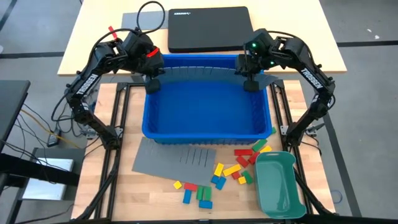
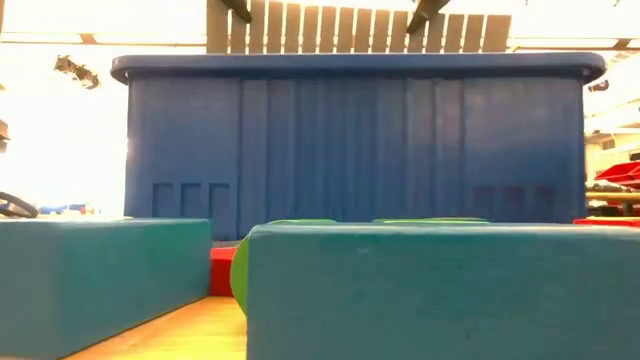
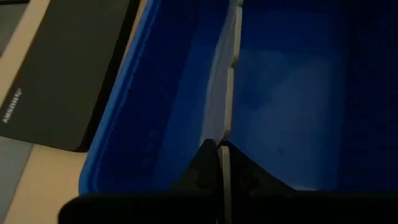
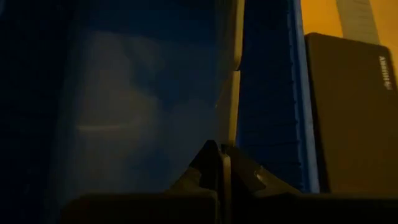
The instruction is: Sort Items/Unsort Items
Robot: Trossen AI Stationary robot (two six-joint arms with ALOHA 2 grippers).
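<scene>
grey slotted divider sheet (image 1: 199, 73): upright along deep blue plastic bin (image 1: 155, 127) far wall; left tool (image 1: 153, 84), right tool (image 1: 250, 83) pinch its ends; toy blocks (image 1: 225, 171) lie outside.

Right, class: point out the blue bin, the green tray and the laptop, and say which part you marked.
blue bin (image 1: 208, 132): high view, on its front rim.
green tray (image 1: 275, 157): high view, on its far rim.
laptop (image 1: 210, 28): high view, on the middle of its closed lid.
</scene>
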